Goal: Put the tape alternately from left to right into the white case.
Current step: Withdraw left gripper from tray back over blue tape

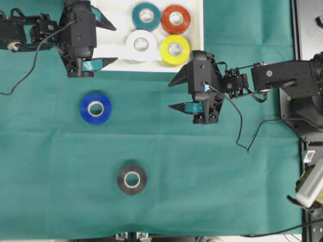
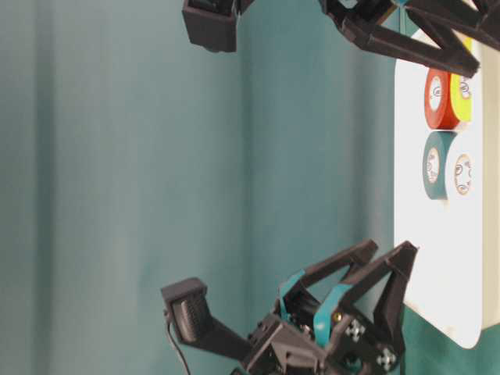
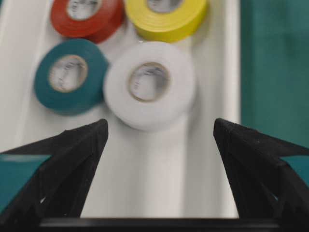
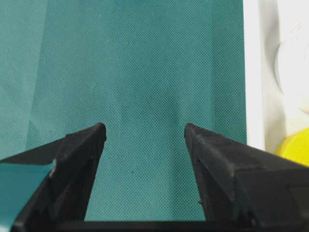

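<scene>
The white case (image 1: pixel 113 10) lies at the top of the overhead view. It holds a teal tape roll (image 1: pixel 146 16), a red-orange one (image 1: pixel 175 19), a white one (image 1: pixel 141 44) and a yellow one (image 1: pixel 174 49). A blue roll (image 1: pixel 96 108) and a black roll (image 1: pixel 132 179) lie flat on the green cloth. My left gripper (image 1: pixel 115 44) is open and empty over the case's bare left part (image 3: pixel 145 179), just short of the white roll (image 3: pixel 149 84). My right gripper (image 1: pixel 169 96) is open and empty above bare cloth, just in front of the case's front right corner (image 4: pixel 253 72).
Green cloth (image 1: pixel 212 176) covers the table. A black equipment base (image 1: pixel 308 101) and cables (image 1: pixel 242 126) sit along the right side. A cable (image 1: pixel 25 75) trails from the left arm.
</scene>
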Tool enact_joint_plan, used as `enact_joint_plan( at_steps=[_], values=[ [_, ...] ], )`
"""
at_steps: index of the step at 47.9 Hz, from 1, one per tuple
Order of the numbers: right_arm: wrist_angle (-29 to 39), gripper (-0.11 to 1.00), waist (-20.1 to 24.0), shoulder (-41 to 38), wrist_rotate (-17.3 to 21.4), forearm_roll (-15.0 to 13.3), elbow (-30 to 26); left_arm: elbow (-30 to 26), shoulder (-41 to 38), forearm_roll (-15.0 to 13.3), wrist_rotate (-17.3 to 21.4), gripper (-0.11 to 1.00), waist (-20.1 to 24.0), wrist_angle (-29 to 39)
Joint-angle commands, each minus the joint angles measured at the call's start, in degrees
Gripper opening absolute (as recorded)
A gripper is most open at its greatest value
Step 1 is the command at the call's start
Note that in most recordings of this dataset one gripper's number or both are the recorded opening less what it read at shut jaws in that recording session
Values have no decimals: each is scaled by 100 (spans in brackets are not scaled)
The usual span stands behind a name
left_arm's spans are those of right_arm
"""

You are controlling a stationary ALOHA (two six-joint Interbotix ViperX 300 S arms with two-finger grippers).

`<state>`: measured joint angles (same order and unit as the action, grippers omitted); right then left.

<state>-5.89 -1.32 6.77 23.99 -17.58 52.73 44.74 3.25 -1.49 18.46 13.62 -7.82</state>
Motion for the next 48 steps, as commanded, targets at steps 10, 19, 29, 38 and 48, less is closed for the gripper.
enact_joint_plan(
  at_steps=[10,19,29,38,48],
  values=[
    [-44,76,0,193,0,0,-97,220,334,-9,-308,62,-439,0],
    [-141,76,0,193,-9,0,-105,360,396,-9,-475,62,-694,-9],
    [-272,76,0,193,0,9,-97,475,431,-9,-659,62,-773,0],
    [-448,76,70,193,9,9,-88,580,431,-18,-694,62,-791,0],
    [-650,76,316,193,9,9,-105,615,431,-18,-782,62,-949,44]
  ],
)
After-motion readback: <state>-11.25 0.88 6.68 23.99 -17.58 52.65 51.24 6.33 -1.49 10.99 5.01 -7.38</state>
